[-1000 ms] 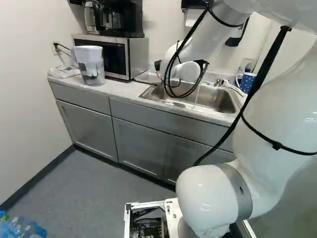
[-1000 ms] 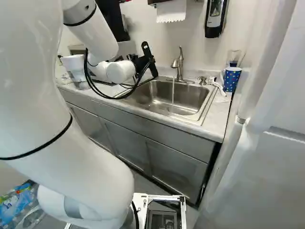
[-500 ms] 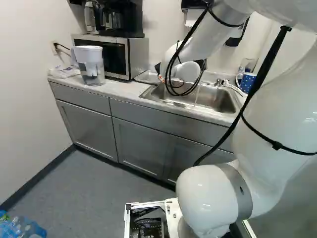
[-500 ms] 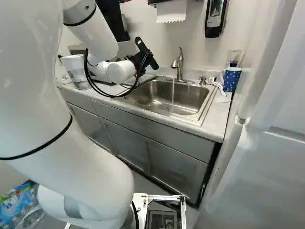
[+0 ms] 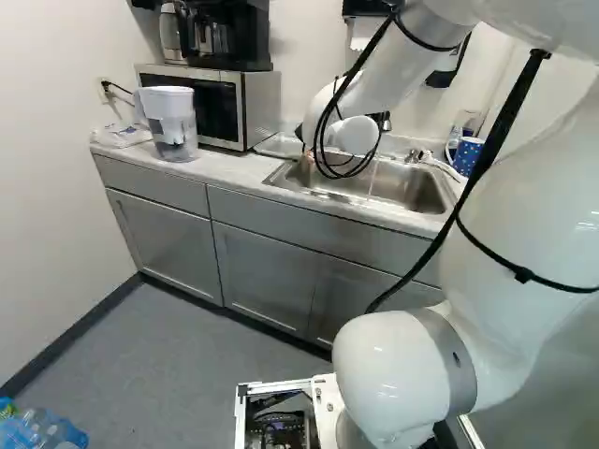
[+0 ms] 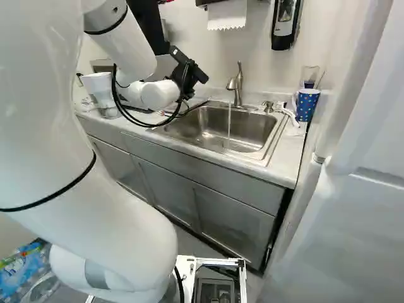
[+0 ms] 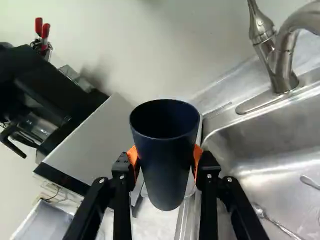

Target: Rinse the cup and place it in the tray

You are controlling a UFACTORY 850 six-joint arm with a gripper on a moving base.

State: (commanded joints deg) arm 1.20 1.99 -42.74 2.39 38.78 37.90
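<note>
Dark cup pinched in the gripper, orange pads on opposite sides of its wall, below the rim. Position: by the left end of the sink, left of the running faucet. Looks light, stiff, smooth; probably slippery if wet. Taper may invite sliding. Best hold: mid-wall, firm, without squeezing hard. Rinsed or not: cannot tell.
</note>
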